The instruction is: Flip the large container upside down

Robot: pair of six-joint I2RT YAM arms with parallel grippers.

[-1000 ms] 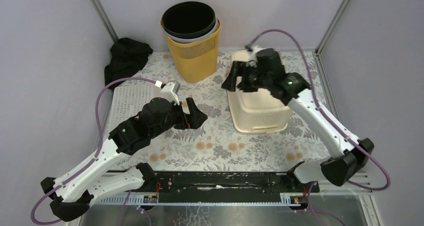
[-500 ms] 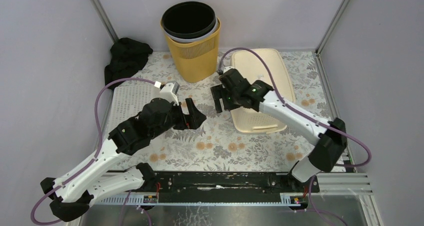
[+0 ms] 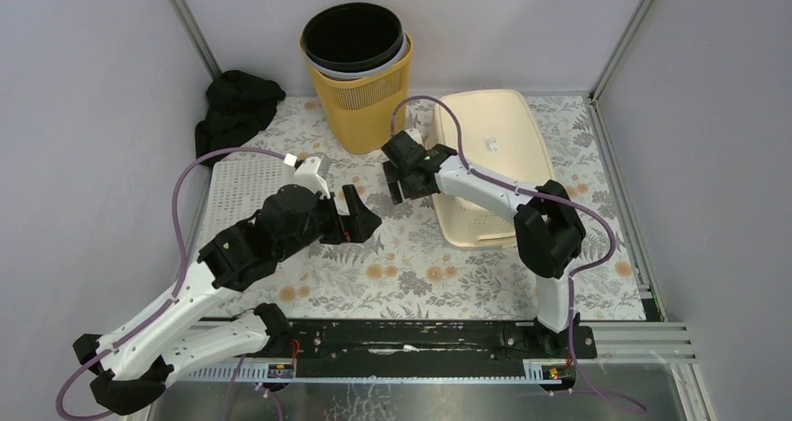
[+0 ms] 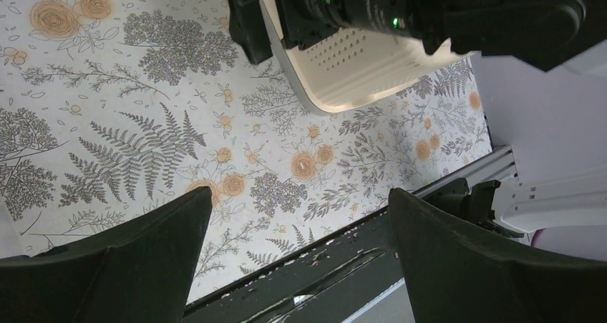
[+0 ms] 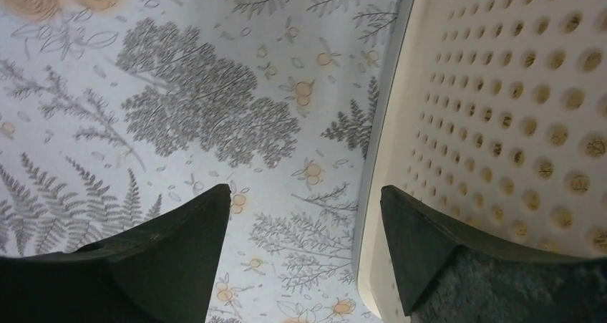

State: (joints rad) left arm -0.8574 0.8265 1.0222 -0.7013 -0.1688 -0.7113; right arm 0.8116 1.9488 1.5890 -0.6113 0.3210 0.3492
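Note:
The large cream perforated container lies bottom-up on the flowered table at the right. It also shows in the left wrist view and the right wrist view. My right gripper is open and empty, low beside the container's left wall. In its own view the right finger is next to the container's rim. My left gripper is open and empty over the table, left of the container. Its own view shows tablecloth and the black front rail between the fingers.
A yellow bin with a black liner stands at the back. A black cloth lies at the back left. A white perforated mat is on the left. A black rail runs along the front edge.
The container stayed lying flat, bottom-up. The right gripper moved left and down beside it. The left arm barely moved.

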